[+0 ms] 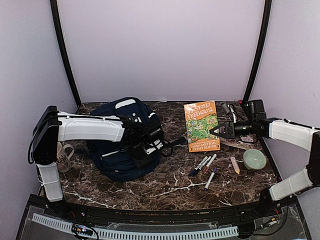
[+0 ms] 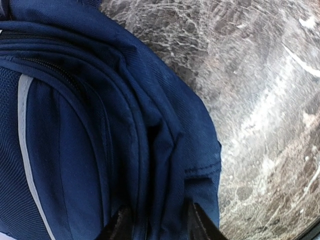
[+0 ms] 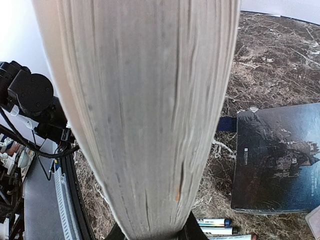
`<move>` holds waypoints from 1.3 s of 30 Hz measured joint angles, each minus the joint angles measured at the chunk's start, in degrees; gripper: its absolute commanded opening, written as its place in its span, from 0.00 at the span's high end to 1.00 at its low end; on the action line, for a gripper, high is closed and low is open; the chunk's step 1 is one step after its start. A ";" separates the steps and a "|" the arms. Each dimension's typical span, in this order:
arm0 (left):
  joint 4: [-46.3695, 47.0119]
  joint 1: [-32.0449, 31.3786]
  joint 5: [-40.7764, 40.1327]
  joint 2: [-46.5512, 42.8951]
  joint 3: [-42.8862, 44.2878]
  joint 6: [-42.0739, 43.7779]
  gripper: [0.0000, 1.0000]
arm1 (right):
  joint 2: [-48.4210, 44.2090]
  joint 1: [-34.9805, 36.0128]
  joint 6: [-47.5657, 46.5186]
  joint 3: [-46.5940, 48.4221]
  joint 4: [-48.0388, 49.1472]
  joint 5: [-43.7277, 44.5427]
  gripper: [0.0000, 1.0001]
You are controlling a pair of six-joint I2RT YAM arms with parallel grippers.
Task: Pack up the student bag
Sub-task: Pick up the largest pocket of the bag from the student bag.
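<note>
1. Looking down from the top view, the student bag (image 1: 117, 152) lies on the left half of the marble-patterned bench (image 1: 165, 187), with a mug (image 1: 64, 156) just beside it on the left. The left hand (image 1: 141, 150) is down on the bag's right side. The right hand (image 1: 216, 131) grips the right edge of an orange book (image 1: 201, 125), whose cover faces the camera. Several markers (image 1: 204, 165) lie on the bench near the book, and a pale green round object (image 1: 255, 159) sits to their right.
2. From the left wrist, the bag's navy fabric (image 2: 100, 150) with its pale stripe fills the left side, and bare bench (image 2: 270, 125) shows on the right. At the bottom edge the left hand (image 2: 157, 227) straddles a thick fold of the bag. The cloth fills the gap between both fingers (image 2: 120, 227), so the hand is holding it at a middling width.
3. From the right wrist, the book's page edges (image 3: 150, 100) fill the centre. The right hand (image 3: 152, 232) clamps them narrowly between its two fingers at the bottom. A dark-covered book (image 3: 280, 160) lies flat on the bench at right, and the markers (image 3: 215, 225) lie just in front of it.
</note>
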 measured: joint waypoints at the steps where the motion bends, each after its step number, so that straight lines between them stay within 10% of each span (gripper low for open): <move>1: -0.11 0.00 -0.72 0.66 0.57 -0.04 0.68 | 0.00 0.00 0.00 -0.09 0.00 0.00 1.00; 8: 0.17 -0.26 -5.07 3.87 1.84 0.02 0.63 | 0.00 0.00 0.00 -0.22 -0.02 0.04 1.00; 18: -1.97 -0.50 -9.75 5.49 5.77 -0.04 1.00 | 1.09 0.07 -0.09 2.32 -5.09 0.09 1.00; 25: -3.23 -0.42 -13.27 2.67 11.19 -0.92 1.00 | 7.61 4.37 -3.32 16.59 -18.45 -0.02 1.00; 39: -2.40 0.02 -20.00 -3.13 17.33 -1.79 1.00 | 12.70 15.89 1.97 12.15 -21.07 -5.60 1.00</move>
